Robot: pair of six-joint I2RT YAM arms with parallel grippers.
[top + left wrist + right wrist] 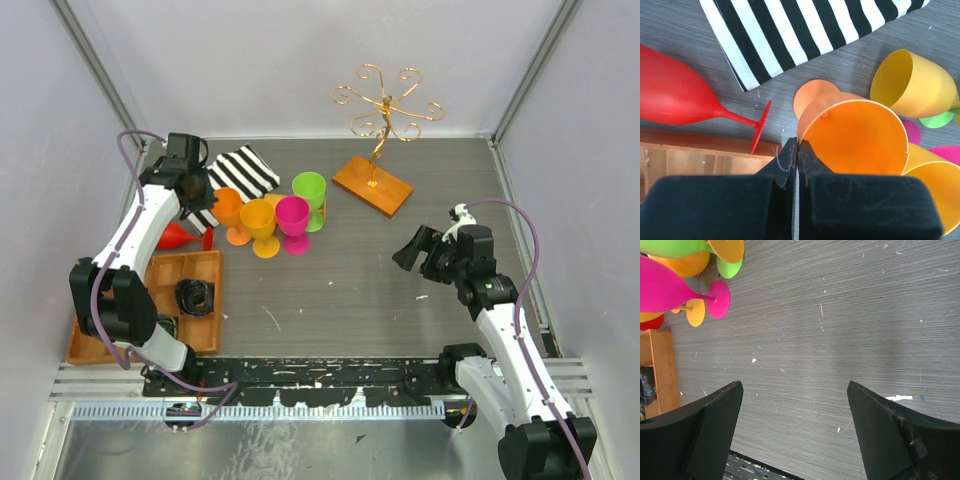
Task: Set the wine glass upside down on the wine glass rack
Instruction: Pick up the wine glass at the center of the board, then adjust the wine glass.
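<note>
The wine glass rack, a gold wire stand [385, 105] on an orange-brown wooden base [372, 184], stands at the back centre with nothing hanging on it. An orange wine glass [228, 210] stands upright at the left of a cluster of glasses. My left gripper [205, 197] is shut on the rim of this glass. In the left wrist view the fingertips [790, 150] pinch the thin wall of the orange bowl [855, 135]. My right gripper [410, 250] is open and empty over bare table at the right, with its jaws [795, 387] wide apart.
Yellow [260, 222], pink [293, 220] and green [310, 190] glasses stand beside the orange one. A red glass [675, 95] lies on its side by a striped cloth [240, 175]. A compartmented wooden tray [190, 290] sits at the near left.
</note>
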